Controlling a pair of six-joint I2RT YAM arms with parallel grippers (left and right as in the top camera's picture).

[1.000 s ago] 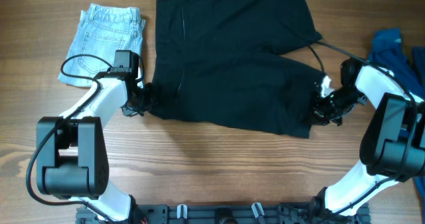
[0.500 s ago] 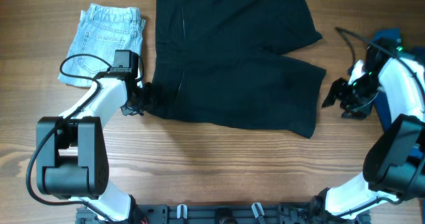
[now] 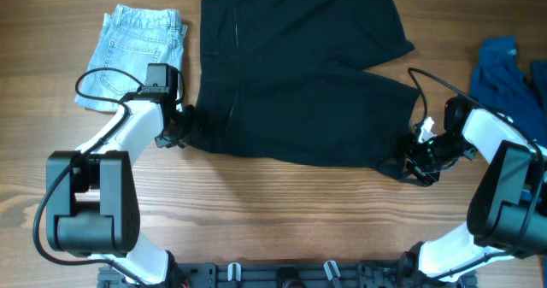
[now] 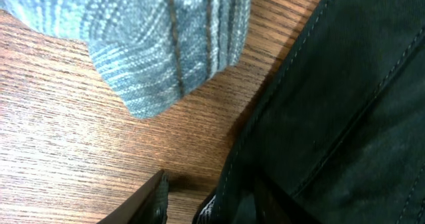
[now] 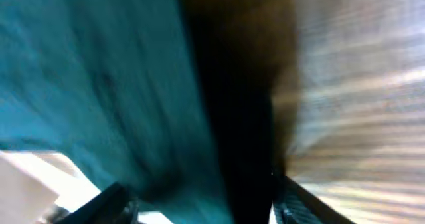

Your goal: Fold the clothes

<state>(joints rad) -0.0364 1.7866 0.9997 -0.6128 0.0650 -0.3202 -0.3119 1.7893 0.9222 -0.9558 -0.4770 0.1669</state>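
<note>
Large black soft-fabric shorts are seen spread flat across the middle of a wooden table, waistband to the left and both wide legs pointing right. Smaller pale-blue denim shorts are laid just beside them at the upper left, and a crumpled royal-blue garment is left well apart at the far right edge.

The left gripper is set low against the lower left corner of the black shorts. In the left wrist view both fingers are made out, one on each side of the stitched hem; the jaws are apart.

The right gripper is placed at the lower right corner of the nearer leg. In the blurred right wrist view its fingers are shown spread wide apart.
</note>
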